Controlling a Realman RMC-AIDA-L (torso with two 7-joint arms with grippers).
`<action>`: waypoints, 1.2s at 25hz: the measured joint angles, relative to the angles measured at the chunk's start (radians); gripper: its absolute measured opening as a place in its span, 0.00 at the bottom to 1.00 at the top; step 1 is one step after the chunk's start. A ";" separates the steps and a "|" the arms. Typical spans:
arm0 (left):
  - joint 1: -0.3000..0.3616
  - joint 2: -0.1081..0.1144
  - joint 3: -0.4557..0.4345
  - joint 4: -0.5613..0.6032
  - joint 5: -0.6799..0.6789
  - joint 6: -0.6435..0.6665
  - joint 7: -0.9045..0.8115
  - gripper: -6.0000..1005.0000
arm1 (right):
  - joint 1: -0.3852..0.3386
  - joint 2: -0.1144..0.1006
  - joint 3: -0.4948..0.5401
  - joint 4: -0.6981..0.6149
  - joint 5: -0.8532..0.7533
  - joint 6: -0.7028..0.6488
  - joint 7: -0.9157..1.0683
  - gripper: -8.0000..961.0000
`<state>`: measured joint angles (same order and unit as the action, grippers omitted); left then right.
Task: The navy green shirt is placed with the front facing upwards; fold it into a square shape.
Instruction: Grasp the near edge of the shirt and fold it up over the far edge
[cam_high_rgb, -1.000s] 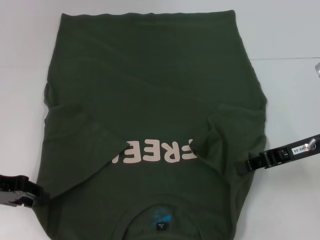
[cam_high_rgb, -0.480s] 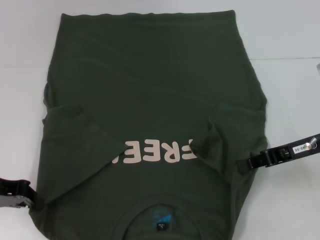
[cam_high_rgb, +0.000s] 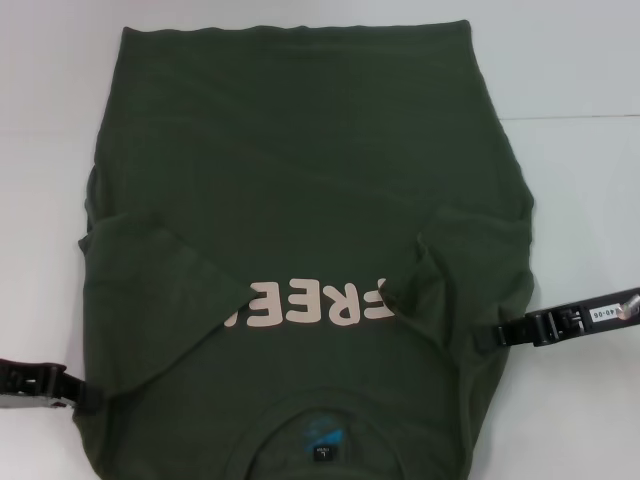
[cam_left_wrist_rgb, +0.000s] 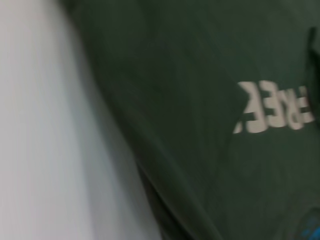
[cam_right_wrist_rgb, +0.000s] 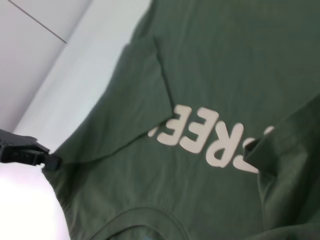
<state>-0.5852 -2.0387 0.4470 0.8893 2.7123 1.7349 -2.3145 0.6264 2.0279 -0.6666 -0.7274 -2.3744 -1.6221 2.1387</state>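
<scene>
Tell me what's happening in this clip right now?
A dark green T-shirt lies front-up on the white table, both sleeves already folded in over the pink lettering. The left pincer sits at the shirt's left edge near the shoulder, the right pincer at the right edge; neither grip is clear.

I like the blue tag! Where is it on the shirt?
In the head view, the blue tag sits inside the collar of the green shirt, at the edge nearest the robot, just below the pink letters and between the two grippers.
</scene>
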 joint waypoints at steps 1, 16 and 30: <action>0.005 0.002 -0.024 -0.016 -0.014 0.001 0.044 0.01 | -0.008 0.000 0.012 0.010 0.008 0.002 -0.031 0.06; 0.062 0.005 -0.202 -0.150 -0.025 -0.053 0.462 0.01 | -0.164 -0.012 0.113 0.115 0.158 -0.029 -0.498 0.06; 0.095 0.018 -0.336 -0.183 -0.042 0.007 0.740 0.01 | -0.259 -0.012 0.256 0.214 0.164 -0.047 -0.914 0.06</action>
<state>-0.4903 -2.0202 0.1112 0.7062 2.6706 1.7416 -1.5740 0.3671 2.0157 -0.4110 -0.5134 -2.2106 -1.6687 1.2245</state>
